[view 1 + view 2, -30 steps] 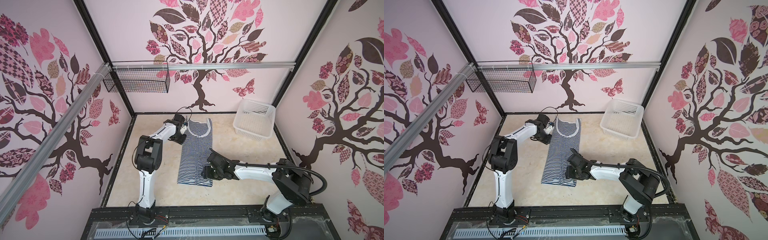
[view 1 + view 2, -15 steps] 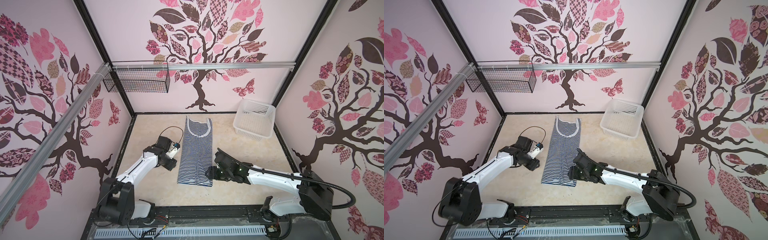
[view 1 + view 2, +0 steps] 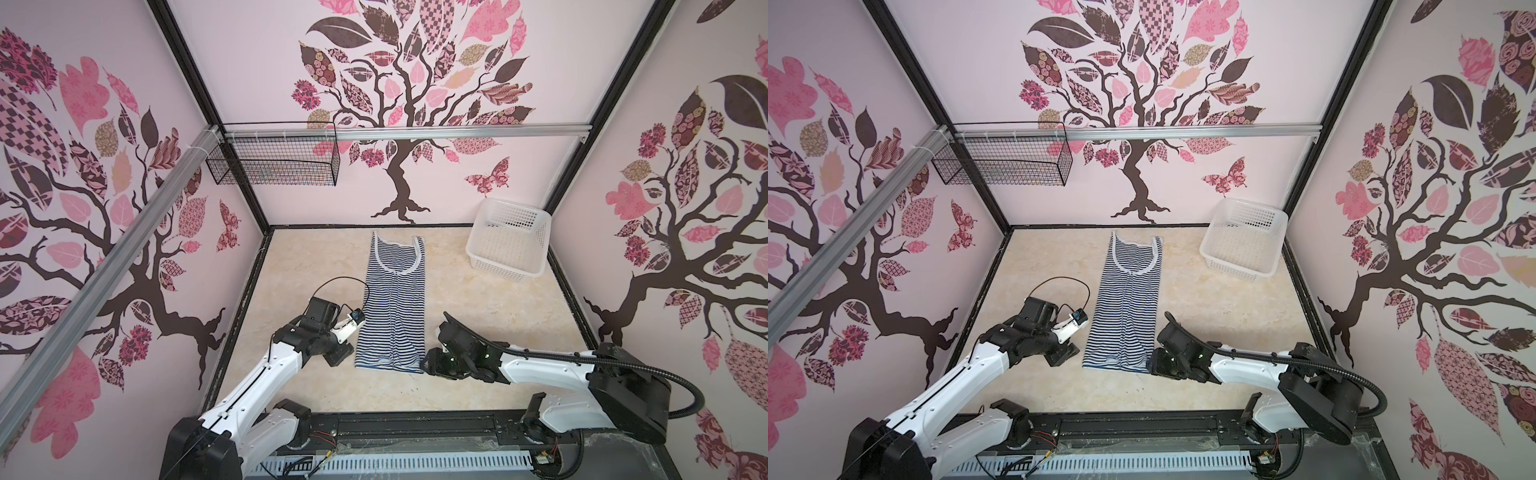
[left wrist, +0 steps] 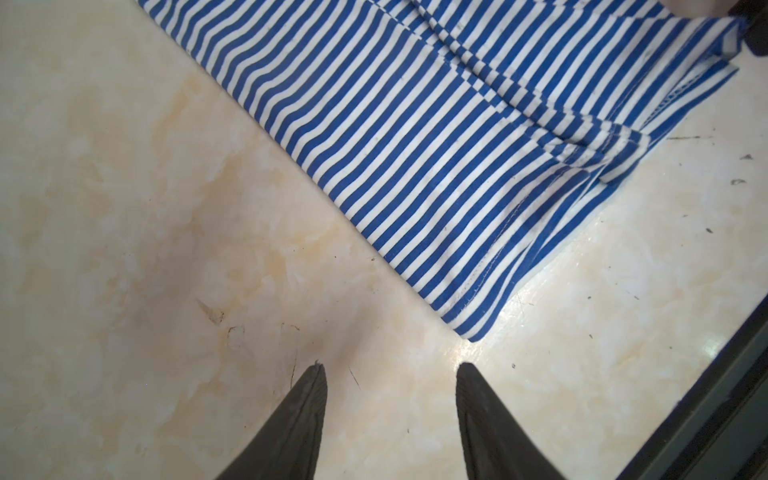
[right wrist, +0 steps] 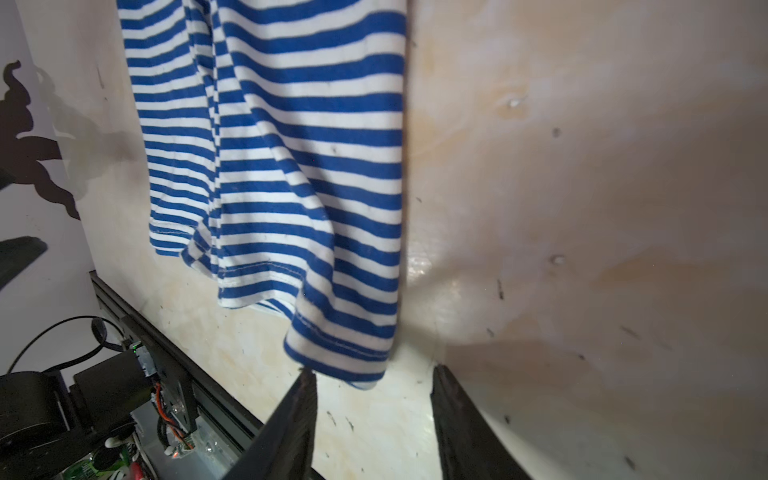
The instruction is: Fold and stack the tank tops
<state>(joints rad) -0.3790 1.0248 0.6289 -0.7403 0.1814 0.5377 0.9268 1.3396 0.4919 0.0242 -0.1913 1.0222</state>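
One tank top point(image 3: 395, 303) point(image 3: 1127, 307), navy-and-white striped, lies flat as a narrow lengthwise strip, with its white-trimmed neckline toward the back wall. My left gripper point(image 3: 340, 358) point(image 3: 1064, 355) sits low beside the hem's near left corner. In the left wrist view its jaws point(image 4: 390, 368) stand open over bare table, and the hem corner point(image 4: 469, 332) is just ahead of one fingertip. My right gripper point(image 3: 426, 365) point(image 3: 1152, 365) is at the hem's near right corner. In the right wrist view it point(image 5: 374, 370) is open, with the hem corner point(image 5: 353, 365) at the mouth between the tips.
A white perforated basket point(image 3: 505, 259) point(image 3: 1241, 253) stands at the back right corner. A black wire basket point(image 3: 274, 162) hangs from the rail at the back left. The black front rail point(image 3: 415, 424) runs just in front of both grippers.
The left arm swung from the neckline end to the near left hem corner. The right gripper slid to the near right hem corner and its jaws narrowed. The tank top stayed put.
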